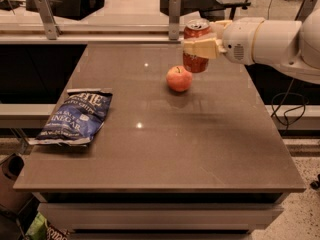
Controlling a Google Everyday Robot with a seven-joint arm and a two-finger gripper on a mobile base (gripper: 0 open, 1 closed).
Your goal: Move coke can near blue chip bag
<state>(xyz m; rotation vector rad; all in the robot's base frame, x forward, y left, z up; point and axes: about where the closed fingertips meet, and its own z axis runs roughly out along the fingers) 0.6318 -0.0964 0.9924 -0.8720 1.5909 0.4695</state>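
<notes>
My gripper (196, 46) comes in from the right on a white arm and is shut on the coke can (195, 63), a red can with a silver top. It holds the can upright in the air above the far middle of the table. The blue chip bag (75, 117), dark blue with white "vinegar" lettering, lies flat near the table's left edge, well to the left of the can and nearer the front.
A red-orange apple (179, 78) sits on the brown table (165, 154) just below and left of the can. A rail with metal posts (174, 14) runs behind the far edge. Cables hang at the right.
</notes>
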